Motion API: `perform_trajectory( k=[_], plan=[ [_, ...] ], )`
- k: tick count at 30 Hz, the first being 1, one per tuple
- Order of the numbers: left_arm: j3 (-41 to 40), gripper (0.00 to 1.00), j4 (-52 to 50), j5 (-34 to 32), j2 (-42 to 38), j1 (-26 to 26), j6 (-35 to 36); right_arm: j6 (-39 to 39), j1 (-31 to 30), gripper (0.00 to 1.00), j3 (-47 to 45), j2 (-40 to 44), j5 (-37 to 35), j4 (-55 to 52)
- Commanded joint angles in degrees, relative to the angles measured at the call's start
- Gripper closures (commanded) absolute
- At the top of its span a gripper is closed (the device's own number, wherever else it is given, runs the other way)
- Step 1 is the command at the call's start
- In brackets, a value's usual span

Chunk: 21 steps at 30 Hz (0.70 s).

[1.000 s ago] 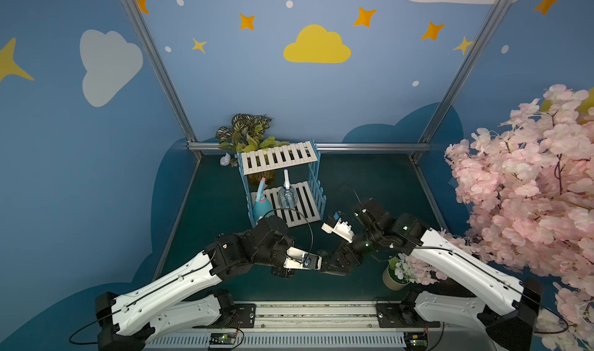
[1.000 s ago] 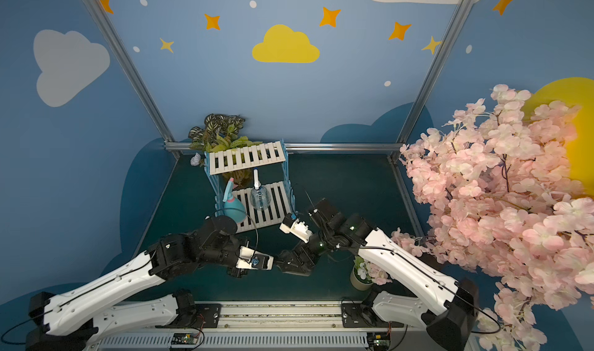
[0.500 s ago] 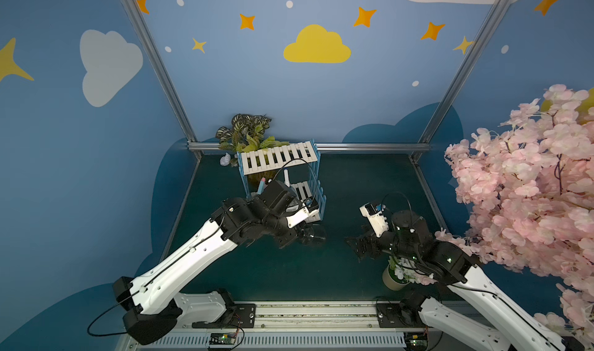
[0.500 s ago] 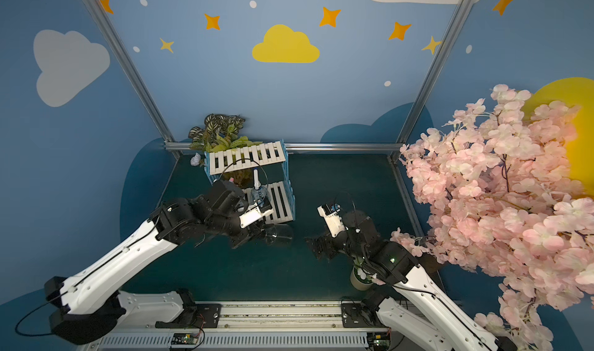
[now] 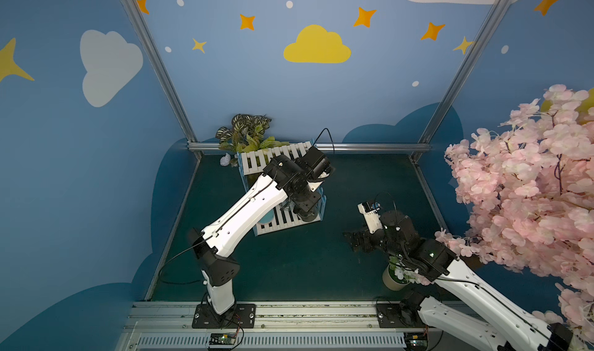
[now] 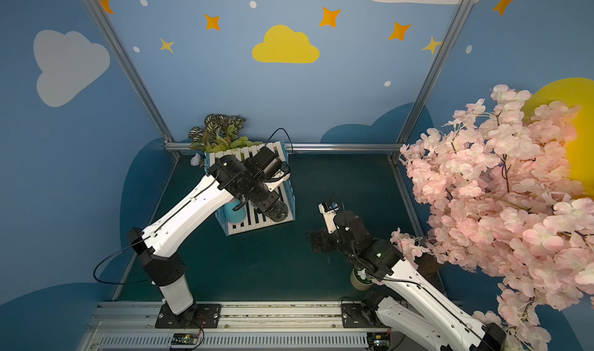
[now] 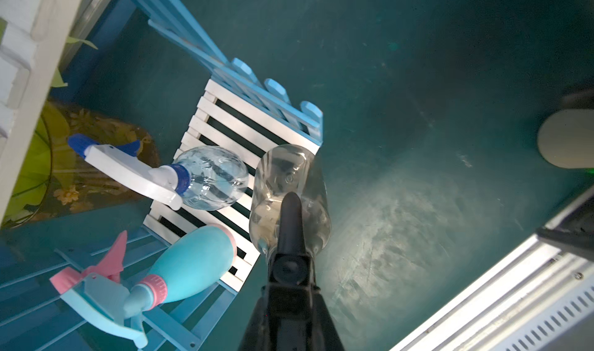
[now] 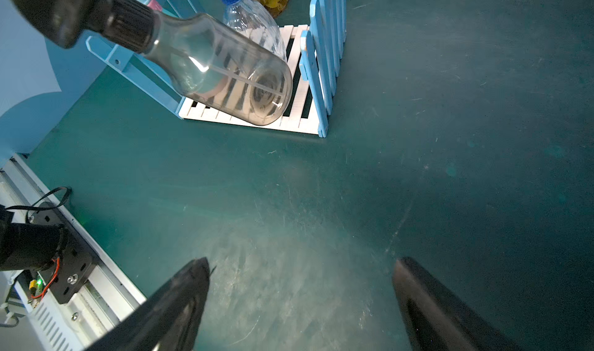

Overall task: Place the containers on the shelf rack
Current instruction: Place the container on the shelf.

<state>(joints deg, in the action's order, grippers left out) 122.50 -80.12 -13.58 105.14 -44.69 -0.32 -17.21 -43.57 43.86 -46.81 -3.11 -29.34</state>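
Around me, blue walls [image 5: 257,92] carried a yellow cloud [image 5: 316,45] and orange stars [image 5: 363,16]; my counter [image 5: 369,179] was dark teal; pink blossoms [image 5: 520,188] crowded its right side.

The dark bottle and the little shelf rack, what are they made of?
The dark bottle looks like smoky, see-through plastic with a shiny finish: the white slats show through it and light glints along its side. The shelf rack seems to be painted wood, matte white and light blue: it is built from flat, square-cut slats and pickets. It could be plastic, though.

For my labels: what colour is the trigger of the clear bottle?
Trigger: white, with blue parts; best in left wrist view.
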Motion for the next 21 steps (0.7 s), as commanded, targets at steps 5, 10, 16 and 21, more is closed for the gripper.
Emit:
perform_trajectory(
  k=[5, 10, 16, 21],
  plan=[
    [9.2, 0.97, -3.4, -3.0, 9.0, 2.9, -0.7, -2.0, 0.3, 0.05, -2.9, 2.2, -1.4, 4.0],
    [13.3, 0.97, -3.6, -1.9, 13.2, 3.4, 0.8, -2.7, 0.2, 0.05, -4.6, 3.5, -2.5, 4.0],
    [14.1, 0.97, -4.1, -0.7, 15.3, 3.3, 1.5, -3.8, 0.3, 0.05, -5.1, 3.8, -2.9, 4.2],
    [14.8, 0.95, -4.7, 1.1, 15.8, 3.8, 2.8, -4.9, 0.3, 0.05, -6.6, 3.2, -3.1, 4.8]
  ],
)
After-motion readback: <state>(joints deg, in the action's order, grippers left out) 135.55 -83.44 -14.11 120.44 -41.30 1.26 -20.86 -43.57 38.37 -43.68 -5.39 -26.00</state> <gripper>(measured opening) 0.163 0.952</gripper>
